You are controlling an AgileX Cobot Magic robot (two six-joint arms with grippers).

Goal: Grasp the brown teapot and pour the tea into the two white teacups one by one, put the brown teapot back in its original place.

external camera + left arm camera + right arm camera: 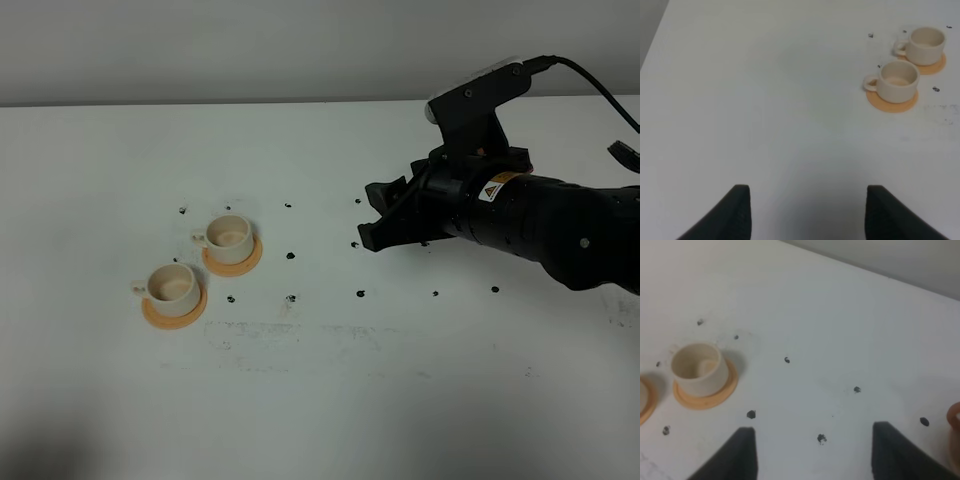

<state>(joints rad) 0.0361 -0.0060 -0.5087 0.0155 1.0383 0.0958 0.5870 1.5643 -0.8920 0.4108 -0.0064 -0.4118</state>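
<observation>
Two white teacups [229,233] [172,283] stand on orange saucers [246,258] at the left of the table, both upright. The left wrist view shows both teacups [899,80] [926,44]. One whole teacup [696,367] and the edge of the other show in the right wrist view. My right gripper [374,215] hovers open over the table's middle, well to the right of the cups, with nothing between its fingers. Of the brown teapot only a reddish-brown sliver [956,417] shows, at the right wrist view's edge. My right arm hides it in the high view. The original place is hidden. My left gripper [807,195] is open and empty.
Small black dots [291,255] are scattered over the white table [320,400]. A grey wall runs along the table's far edge. The right arm [560,225] with its cable reaches in from the right side.
</observation>
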